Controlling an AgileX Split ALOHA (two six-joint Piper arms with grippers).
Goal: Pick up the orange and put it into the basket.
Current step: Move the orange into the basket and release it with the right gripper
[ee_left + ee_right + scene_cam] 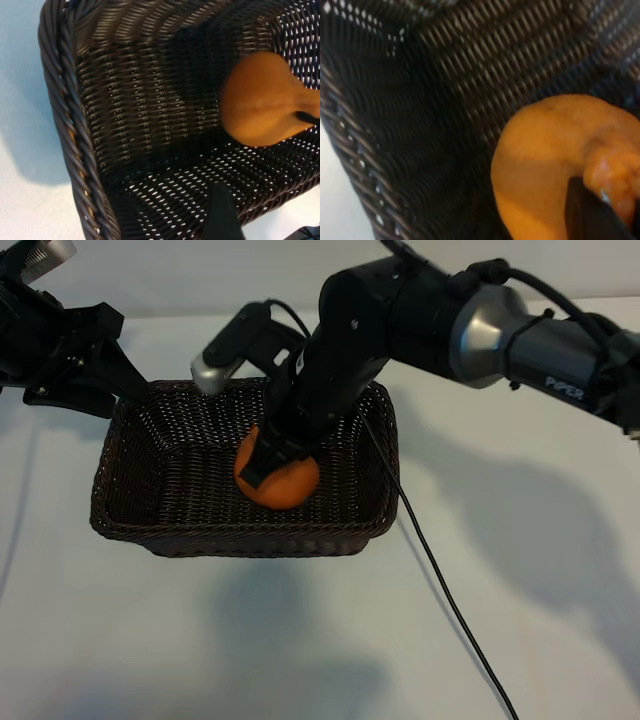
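White tabletop (300,640) bears the dark wicker basket (150,510); right gripper (262,462) pinches the matte orange (285,485) by its nub.

The right end effector (268,462) covers part of the orange (285,485), possibly hiding its stem nub.

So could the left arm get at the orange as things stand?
Probably not cleanly: the right gripper is shut on the orange inside the basket, its arm covering it from above. The left gripper, open, sits at the basket's far corner.
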